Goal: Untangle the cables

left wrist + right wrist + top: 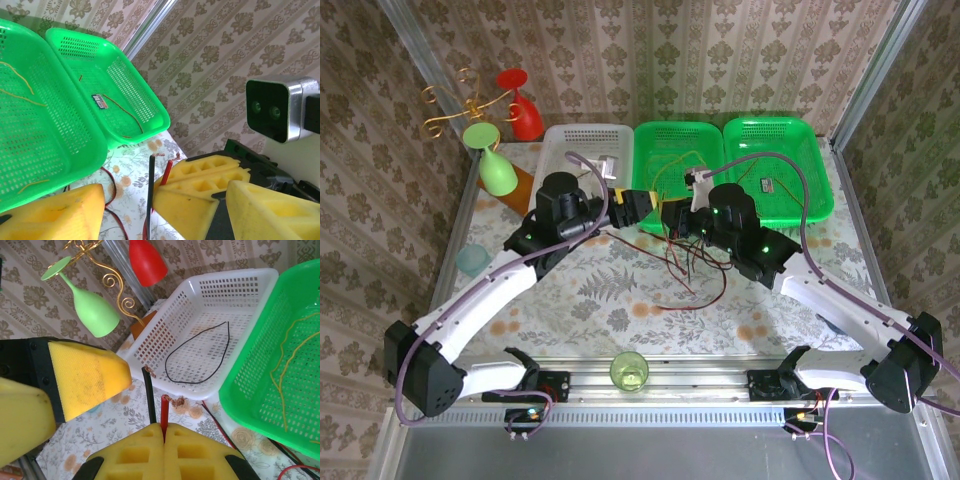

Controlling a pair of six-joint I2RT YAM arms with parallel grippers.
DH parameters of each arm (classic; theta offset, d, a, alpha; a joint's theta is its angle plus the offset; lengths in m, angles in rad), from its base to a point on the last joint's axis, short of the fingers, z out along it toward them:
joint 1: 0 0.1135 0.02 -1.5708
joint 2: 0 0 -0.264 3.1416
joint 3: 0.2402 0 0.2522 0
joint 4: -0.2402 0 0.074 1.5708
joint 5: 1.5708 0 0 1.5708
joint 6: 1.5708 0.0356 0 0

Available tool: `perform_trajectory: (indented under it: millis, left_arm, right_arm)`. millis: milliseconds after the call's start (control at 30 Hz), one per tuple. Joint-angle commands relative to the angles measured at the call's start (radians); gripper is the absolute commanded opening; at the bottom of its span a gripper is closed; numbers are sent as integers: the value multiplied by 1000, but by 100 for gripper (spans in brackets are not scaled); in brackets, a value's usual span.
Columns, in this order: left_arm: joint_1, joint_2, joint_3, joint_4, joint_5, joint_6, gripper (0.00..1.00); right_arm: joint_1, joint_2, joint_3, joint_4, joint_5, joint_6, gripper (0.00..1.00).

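Cables [692, 262] hang in a tangled bunch beneath my two grippers, trailing onto the table [610, 300] just in front of the middle green basket [640, 165]. My right gripper [164, 440] is clamped on a red strand [164, 412]. My left gripper [166, 185] gapes with the black strand [150, 195] between its fingers. Pulling apart too briskly could, I judge, cinch the tangle or slide the red strand free.

Both arms stretched forward and angled in, tips meeting at centre. Left arm [490, 290]: elbow low, wrist turned right, left gripper [642, 204] with its 2 fingers spread wide. Right arm [830, 290]: mirrored, wrist turned left. Right gripper [672, 213] just beside the left's fingertips, 2 fingers pressed together, pinching a red cable [164, 410] in the seam.
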Motion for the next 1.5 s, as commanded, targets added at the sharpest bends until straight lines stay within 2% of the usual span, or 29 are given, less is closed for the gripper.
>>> perform_trajectory:
  millis: [0, 300, 567, 1000, 1233, 1433, 1467]
  left_arm:
    - [-5, 15, -10, 84, 28, -36, 63]
    - [-5, 49, -10, 121, 49, -56, 50]
    - [-8, 53, -24, 128, 51, -65, 32]
    - [-9, 72, -38, 168, 62, -86, 33]
    - [-9, 83, -39, 187, 63, -102, 19]
    - [-5, 76, -41, 179, 37, -104, 0]
    - [-3, 73, -42, 176, 33, -101, 0]
  right_arm:
    - [-3, -9, 4, 28, -27, 27, 0]
    - [-12, -7, 16, 35, -72, 52, 0]
    - [-24, -6, 22, 35, -88, 65, 0]
    - [-38, 3, 37, 46, -138, 82, 0]
    - [-44, 3, 38, 52, -148, 92, 0]
    - [-53, -3, 42, 38, -144, 93, 0]
    - [-55, -6, 41, 32, -137, 95, 0]
